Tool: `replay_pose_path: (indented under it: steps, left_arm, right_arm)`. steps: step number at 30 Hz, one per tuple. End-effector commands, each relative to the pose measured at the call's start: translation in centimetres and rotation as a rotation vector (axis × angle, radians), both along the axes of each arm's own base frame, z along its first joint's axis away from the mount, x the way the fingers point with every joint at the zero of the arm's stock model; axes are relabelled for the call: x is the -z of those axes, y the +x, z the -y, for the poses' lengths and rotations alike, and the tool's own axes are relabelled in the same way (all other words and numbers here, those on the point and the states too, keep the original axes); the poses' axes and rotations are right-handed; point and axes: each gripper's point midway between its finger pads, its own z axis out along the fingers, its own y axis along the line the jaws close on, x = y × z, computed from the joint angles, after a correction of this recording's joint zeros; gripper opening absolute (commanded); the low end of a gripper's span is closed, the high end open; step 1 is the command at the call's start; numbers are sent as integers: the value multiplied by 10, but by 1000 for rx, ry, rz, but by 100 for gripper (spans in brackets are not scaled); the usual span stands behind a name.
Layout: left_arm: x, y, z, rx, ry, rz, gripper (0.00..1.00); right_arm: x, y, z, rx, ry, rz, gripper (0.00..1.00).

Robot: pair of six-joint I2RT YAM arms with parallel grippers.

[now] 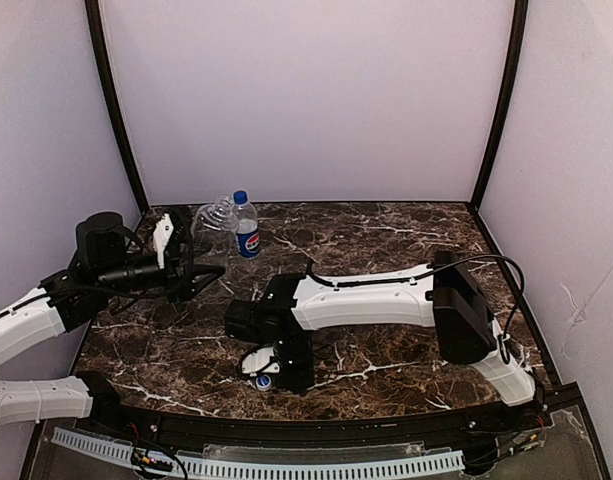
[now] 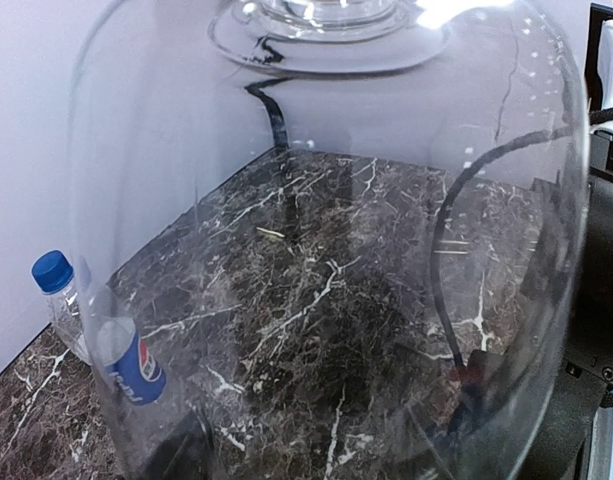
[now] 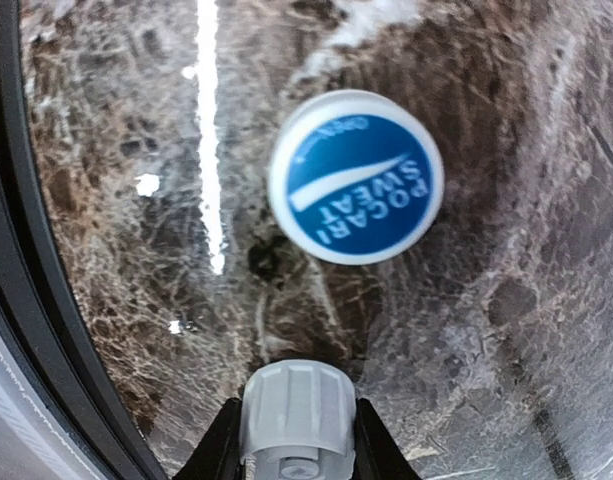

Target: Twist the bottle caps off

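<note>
Light in the overhead view is soft and even. The pale walls [image 1: 306,100] read faintly lilac, and the dark marble table [image 1: 386,240] shows only a dull sheen, with shadows barely separable from the stone. In the left wrist view a clear bottle [image 2: 326,120] fills the frame, warping the table pattern behind it and flaring white near the top. The right wrist view is soft throughout: the printed blue cap [image 3: 356,177] is slightly blurred, the white cap [image 3: 296,410] more so, and a bright streak of glare crosses the table.
</note>
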Motion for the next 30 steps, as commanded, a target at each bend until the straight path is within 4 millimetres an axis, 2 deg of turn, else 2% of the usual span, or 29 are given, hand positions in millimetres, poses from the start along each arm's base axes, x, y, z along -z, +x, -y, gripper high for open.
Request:
replay_pose_path:
  steps: [1,6,9,11,12,13,16,19,25,28,30]
  left_arm:
    - [-3,-4,-1,13,-18,28,33]
    - [-5,-5,0,20,-31,29,33]
    - [-6,-6,1,22,-37,30,33]
    - [-8,-6,1,24,-41,31,33]
    - [-9,-7,1,27,-44,30,33]
    - [-11,-7,1,27,-48,31,33]
    - [-17,-9,2,37,-64,30,33]
    - [-28,-14,4,63,-92,40,33]
    - [-52,-40,16,222,-166,38,34]
    - [-59,-54,22,312,-193,19,35]
    - [-63,-55,23,323,-200,14,36]
  right_arm:
    - [5,15,-1,36,-12,78,33]
    - [2,13,-8,34,27,61,43]
    - [-12,20,-17,44,83,93,52]
    - [-32,26,-27,59,162,102,72]
    - [-45,30,-32,68,215,104,95]
    - [-59,33,-37,76,269,111,98]
    - [-115,54,-46,116,457,162,99]
    - [-184,66,-50,132,723,165,99]
    - [-322,59,-52,12,1380,160,99]
    - [-365,58,-64,-12,1590,156,99]
    - [-375,60,-75,0,1633,107,99]
